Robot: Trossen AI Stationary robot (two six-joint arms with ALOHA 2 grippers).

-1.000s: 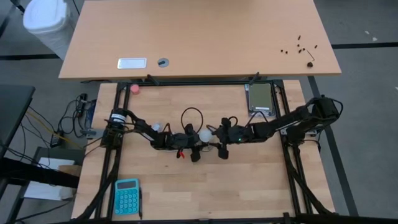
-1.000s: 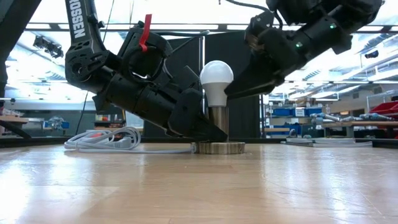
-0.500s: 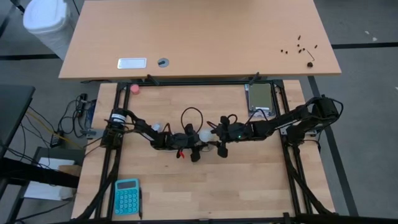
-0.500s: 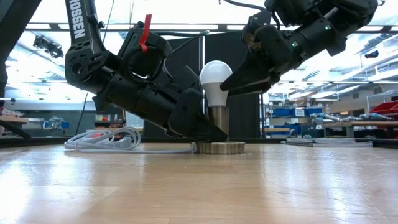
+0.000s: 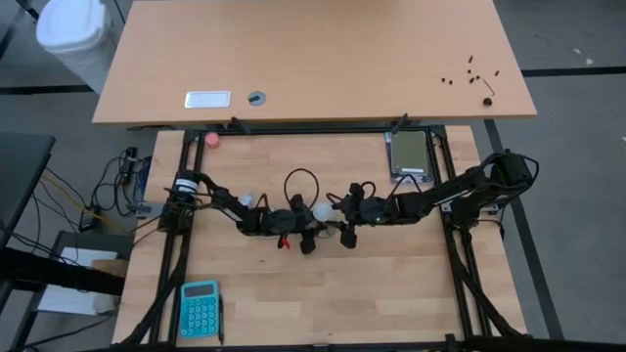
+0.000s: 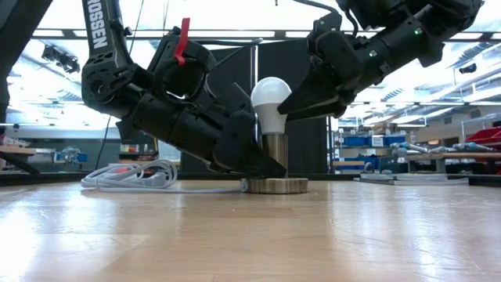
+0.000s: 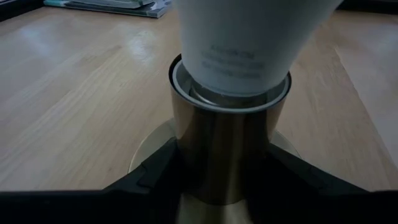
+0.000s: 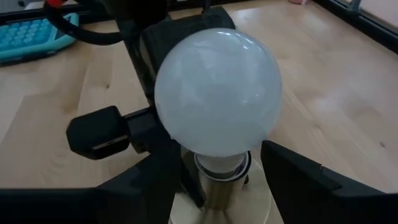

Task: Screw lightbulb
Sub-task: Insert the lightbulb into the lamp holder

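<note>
Closing in since a second ago, the right gripper (image 6: 291,106) now straddles the bulb (image 6: 271,100), jaws open, while the left gripper (image 6: 262,160) clamps the socket (image 7: 224,149), ready to twist

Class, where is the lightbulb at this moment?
The lightbulb stands upright in the brass socket near the table's middle in the high view, with the left end effector clamped on the socket and the right end effector beside its globe.

Bright, even overhead light; backlit glare behind dark arms in low view; soft-focus lightbulb (image 7: 242,37) up close.
</note>
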